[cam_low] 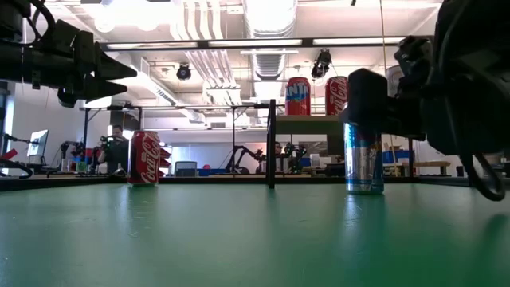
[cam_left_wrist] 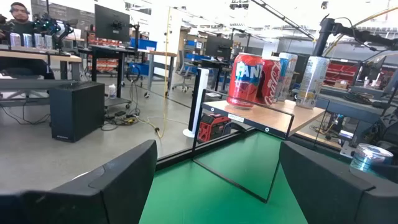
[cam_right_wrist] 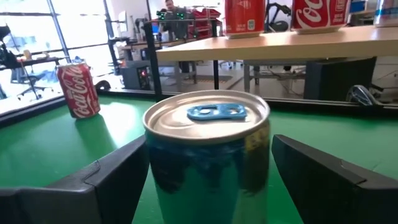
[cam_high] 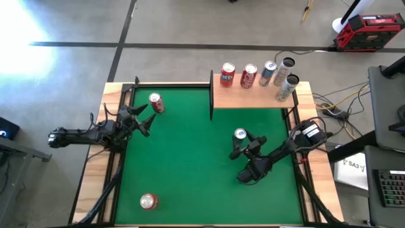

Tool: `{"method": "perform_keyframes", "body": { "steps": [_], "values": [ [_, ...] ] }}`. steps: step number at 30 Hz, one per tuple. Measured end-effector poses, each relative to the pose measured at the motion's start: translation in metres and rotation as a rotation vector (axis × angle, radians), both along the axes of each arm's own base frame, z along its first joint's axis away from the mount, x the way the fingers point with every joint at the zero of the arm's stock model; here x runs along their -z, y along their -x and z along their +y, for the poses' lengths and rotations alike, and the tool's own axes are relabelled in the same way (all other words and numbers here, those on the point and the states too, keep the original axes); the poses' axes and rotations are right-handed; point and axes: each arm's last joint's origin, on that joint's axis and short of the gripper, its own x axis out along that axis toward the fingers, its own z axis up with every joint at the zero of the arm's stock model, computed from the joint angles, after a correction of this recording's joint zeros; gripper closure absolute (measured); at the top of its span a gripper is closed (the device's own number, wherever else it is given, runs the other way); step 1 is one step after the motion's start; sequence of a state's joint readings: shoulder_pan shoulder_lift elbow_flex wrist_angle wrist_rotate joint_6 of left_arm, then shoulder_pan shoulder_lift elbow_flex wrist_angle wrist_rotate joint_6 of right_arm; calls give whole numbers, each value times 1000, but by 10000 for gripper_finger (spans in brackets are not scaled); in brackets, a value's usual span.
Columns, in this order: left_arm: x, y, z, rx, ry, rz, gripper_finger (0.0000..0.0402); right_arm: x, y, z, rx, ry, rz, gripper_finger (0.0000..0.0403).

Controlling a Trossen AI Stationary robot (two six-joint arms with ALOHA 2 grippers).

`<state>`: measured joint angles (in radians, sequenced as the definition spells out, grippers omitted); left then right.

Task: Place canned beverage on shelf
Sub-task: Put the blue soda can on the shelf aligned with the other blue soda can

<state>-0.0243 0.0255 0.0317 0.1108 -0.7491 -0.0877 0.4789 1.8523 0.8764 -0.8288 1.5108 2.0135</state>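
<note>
A blue can with a silver top (cam_high: 240, 133) (cam_right_wrist: 208, 155) stands upright on the green felt, right of centre. My right gripper (cam_high: 245, 143) (cam_right_wrist: 209, 149) is open and level, reaching from the near right, one finger on each side of the can's upper wall; no touch shows. The light-wood shelf (cam_high: 253, 98) (cam_right_wrist: 280, 46) stands at the far right on thin black posts, with several cans (cam_high: 249, 76) upright on it. My left gripper (cam_high: 142, 117) (cam_left_wrist: 214, 155) waits open at the left edge.
A red cola can (cam_high: 155, 102) (cam_low: 144, 158) stands upright at the far left, close to my left gripper. Another red can (cam_high: 148, 201) stands near the front edge, left of centre. Green felt (cam_high: 190, 158) lies bare between them.
</note>
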Motion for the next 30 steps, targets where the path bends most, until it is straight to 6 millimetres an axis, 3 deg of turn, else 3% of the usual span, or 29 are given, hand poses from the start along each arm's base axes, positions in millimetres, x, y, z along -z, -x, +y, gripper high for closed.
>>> {"method": "perform_keyframes", "body": {
  "steps": [10, 18, 20, 26, 30],
  "values": [
    [0, 0, 0, 0, 0, 0, 78, 3, -9, -3, 23, -13, 73, 86],
    [0, 0, 0, 0, 0, 0, 78, 6, -12, -8, 67, -129, 76, 184],
    [0, 0, 0, 0, 0, 0, 78, 5, -14, -8, 64, -129, 84, 187],
    [0, 0, 0, 0, 0, 0, 78, -7, -30, 0, 64, -194, 107, 187],
    [0, 0, 0, 0, 0, 0, 78, -32, -42, 6, 94, -258, 158, 187]
  ]
}}
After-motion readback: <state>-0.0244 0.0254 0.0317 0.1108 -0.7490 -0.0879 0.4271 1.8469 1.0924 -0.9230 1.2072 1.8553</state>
